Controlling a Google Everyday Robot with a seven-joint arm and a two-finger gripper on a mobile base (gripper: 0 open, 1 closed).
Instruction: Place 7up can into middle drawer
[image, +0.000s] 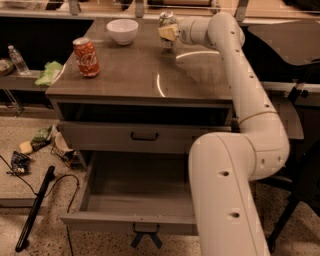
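The 7up can (167, 19), silver-white with a shiny top, stands upright near the back edge of the cabinet top. My gripper (168, 33) reaches in from the right and is right at the can, covering its middle. The middle drawer (100, 200), wide, deep and grey-brown, is the lowest one. It is pulled fully open with nothing in it, and its small dark handle (145, 230) is at the front centre. My arm's lower link (227, 200) covers the drawer's right side.
A red-orange cola can (86, 56) stands on the left of the top and a white bowl (122, 31) at the back. The shallower drawer above, with a dark bar handle (144, 136), is shut. Litter (37, 142), a cable and a black stick (34, 209) lie on the floor at left.
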